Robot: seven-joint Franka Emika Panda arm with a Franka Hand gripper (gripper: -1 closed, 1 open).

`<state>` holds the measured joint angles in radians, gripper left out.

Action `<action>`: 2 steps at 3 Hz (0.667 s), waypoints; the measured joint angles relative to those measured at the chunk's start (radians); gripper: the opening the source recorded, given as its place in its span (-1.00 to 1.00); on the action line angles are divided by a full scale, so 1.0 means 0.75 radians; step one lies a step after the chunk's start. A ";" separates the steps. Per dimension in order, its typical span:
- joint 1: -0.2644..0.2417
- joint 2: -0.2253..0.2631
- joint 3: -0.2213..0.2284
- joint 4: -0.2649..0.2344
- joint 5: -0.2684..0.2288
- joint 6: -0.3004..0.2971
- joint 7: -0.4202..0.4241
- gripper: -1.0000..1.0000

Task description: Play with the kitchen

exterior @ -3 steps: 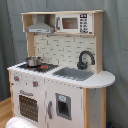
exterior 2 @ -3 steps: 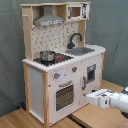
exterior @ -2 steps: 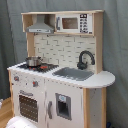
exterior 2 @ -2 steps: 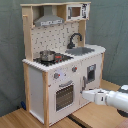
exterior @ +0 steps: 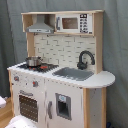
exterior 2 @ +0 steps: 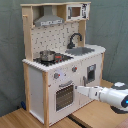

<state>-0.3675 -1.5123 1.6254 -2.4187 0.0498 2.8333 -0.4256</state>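
In the second exterior view the gripper (exterior 2: 78,88) reached from the second exterior view's right to the front of the kitchen (exterior 2: 60,60), its tip just beside the oven door (exterior 2: 65,95), and whether it was open or closed I cannot tell.

White-and-wood toy kitchen (exterior: 65,85) (exterior 2: 60,65) upright, oven door shut, pot (exterior 2: 47,54) on hob.
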 joint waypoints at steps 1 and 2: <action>-0.077 0.000 -0.003 0.044 0.000 0.052 0.108 1.00; -0.149 -0.007 -0.015 0.100 0.000 0.089 0.226 1.00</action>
<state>-0.4790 -1.5174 1.6144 -2.3437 0.0497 2.9001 -0.2558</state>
